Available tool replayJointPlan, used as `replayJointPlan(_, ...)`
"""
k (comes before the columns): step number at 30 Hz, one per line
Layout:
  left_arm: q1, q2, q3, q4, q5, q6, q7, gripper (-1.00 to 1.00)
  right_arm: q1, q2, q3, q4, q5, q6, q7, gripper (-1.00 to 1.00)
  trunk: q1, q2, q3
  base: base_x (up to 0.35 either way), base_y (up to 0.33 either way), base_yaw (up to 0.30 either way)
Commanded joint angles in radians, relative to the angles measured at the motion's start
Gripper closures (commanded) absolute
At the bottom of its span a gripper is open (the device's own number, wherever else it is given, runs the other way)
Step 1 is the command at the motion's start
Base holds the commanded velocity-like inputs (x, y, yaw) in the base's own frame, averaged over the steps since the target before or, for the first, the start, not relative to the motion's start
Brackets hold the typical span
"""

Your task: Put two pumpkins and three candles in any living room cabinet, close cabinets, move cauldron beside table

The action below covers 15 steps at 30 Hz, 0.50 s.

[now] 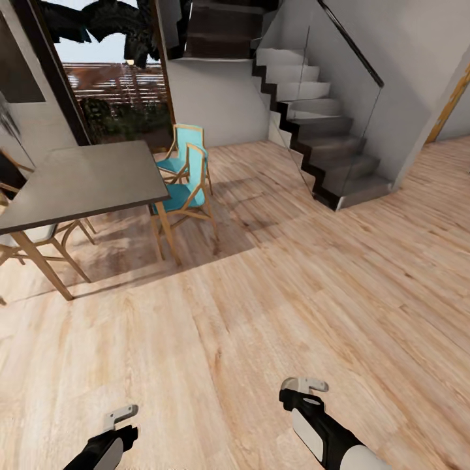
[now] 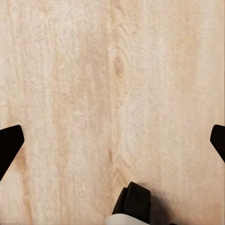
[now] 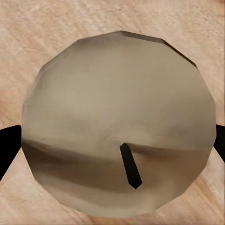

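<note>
So right now I'm rolling across the wood floor (image 1: pixel 274 307) with a candle (image 3: pixel 117 122) in the right gripper (image 3: pixel 112 145). In the right wrist view it's this fat beige dome with a little dark wick (image 3: pixel 130 165) poking up, and the two black fingertips (image 3: pixel 8 145) sit hard against its sides, so I'd call that pincer clamped on it.

My read: it's light, stiff and probably a bit slick, being waxy and round. The sides are the only sane place to grab, low on the straight part of the cylinder rather than up on the rounded top, where it'd likely squirt out. I wouldn't squeeze harder, just keep it level.

The left gripper (image 2: pixel 112 140) is spread wide apart over bare boards, carrying nothing.

Ahead in the head view there's a grey-topped dining table (image 1: pixel 85 179), teal chairs (image 1: pixel 186 176) and a staircase (image 1: pixel 320 137).
</note>
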<state>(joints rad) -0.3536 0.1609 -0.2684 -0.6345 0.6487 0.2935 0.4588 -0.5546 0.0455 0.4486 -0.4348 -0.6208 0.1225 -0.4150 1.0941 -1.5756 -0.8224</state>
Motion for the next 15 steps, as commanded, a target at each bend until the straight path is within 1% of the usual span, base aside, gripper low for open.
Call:
replayJointPlan(1, -0.001, 0.002, -0.008, -0.002, 0.008, 0.003, 0.009, -1.0, -0.001, -0.001, 0.009, -0.002, -0.005, 0.005, -0.011, 1.0, 0.0, 0.0, 0.0, 0.0, 0.0, 0.28)
replayJointPlan(15, -0.001, 0.002, -0.008, -0.002, 0.008, 0.003, 0.009, -1.0, -0.001, -0.001, 0.01, -0.002, -0.005, 0.005, -0.011, 1.0, 0.0, 0.0, 0.012, 0.0, 0.0, 0.267)
